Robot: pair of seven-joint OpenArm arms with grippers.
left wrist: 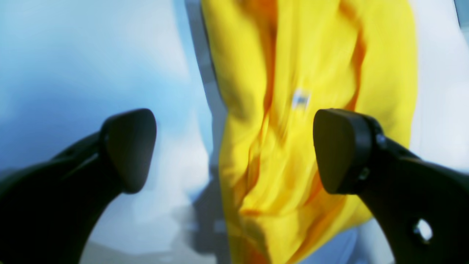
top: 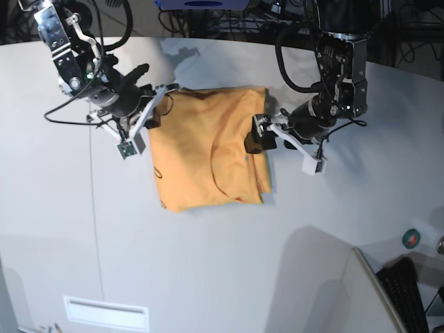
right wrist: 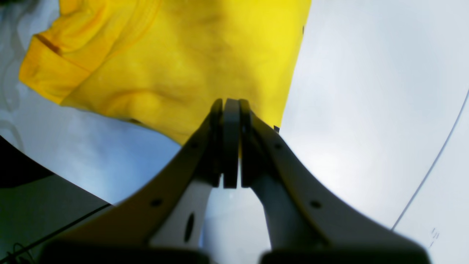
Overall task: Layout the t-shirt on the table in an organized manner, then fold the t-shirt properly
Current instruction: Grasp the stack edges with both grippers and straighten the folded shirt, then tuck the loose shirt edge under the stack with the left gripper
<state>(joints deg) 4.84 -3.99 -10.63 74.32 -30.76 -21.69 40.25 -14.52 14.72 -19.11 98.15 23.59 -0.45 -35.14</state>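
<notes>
T-shirt point(left wrist: 311, 110) between spread left fingers point(left wrist: 130, 150)

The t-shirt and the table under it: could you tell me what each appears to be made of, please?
The t-shirt: soft matte orange-yellow woven or knit cloth, judging by its loose folds and creases. The table: a hard, smooth, matte white-grey surface, likely laminate or painted board; it looks flat and shows only soft shadows.

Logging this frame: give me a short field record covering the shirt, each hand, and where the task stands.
t-shirt: partly spread on the table, rumpled, right edge doubled over
left hand: open, cloth between its fingers, at the shirt's edge
right hand: shut on the t-shirt's edge
stage: layout not finished, no neat fold yet
</notes>
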